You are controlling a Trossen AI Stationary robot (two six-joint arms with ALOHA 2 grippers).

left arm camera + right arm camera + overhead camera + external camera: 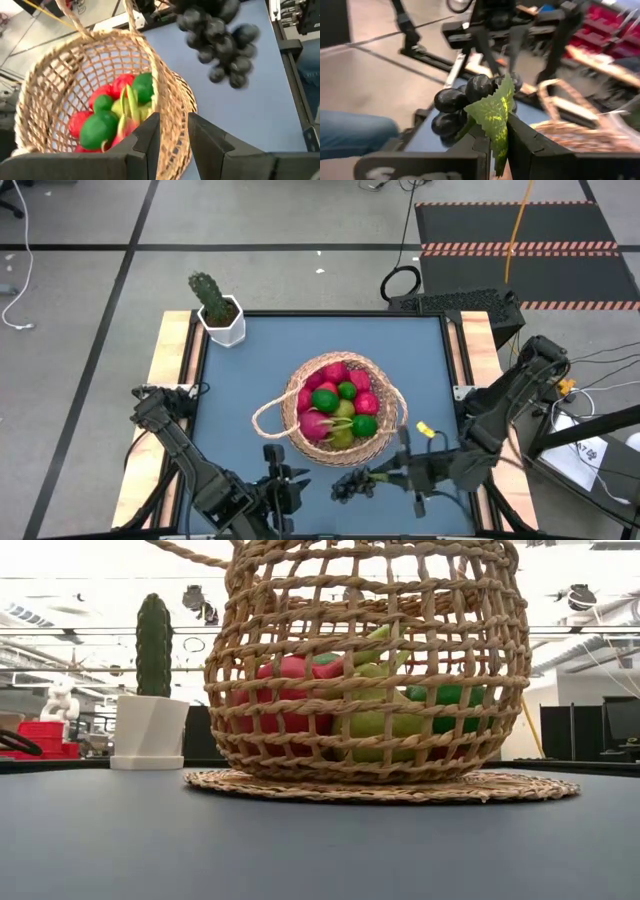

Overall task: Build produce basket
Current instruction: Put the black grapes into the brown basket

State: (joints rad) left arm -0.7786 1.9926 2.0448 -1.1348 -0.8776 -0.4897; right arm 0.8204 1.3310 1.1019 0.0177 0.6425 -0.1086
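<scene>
Right gripper (496, 142) pinched the grape bunch (470, 102) by its leafy stem, at the wicker basket's (300, 435) five o'clock (light, lumpy, swing-prone). Left gripper (173, 135) nearly closed, empty.

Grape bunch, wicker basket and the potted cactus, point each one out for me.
grape bunch (220, 42): left wrist view, on the dark grapes at the cluster's middle.
wicker basket (300, 440): high view, on its woven rim nearest the arms.
potted cactus (209, 295): high view, on the green stem above the white pot.
</scene>
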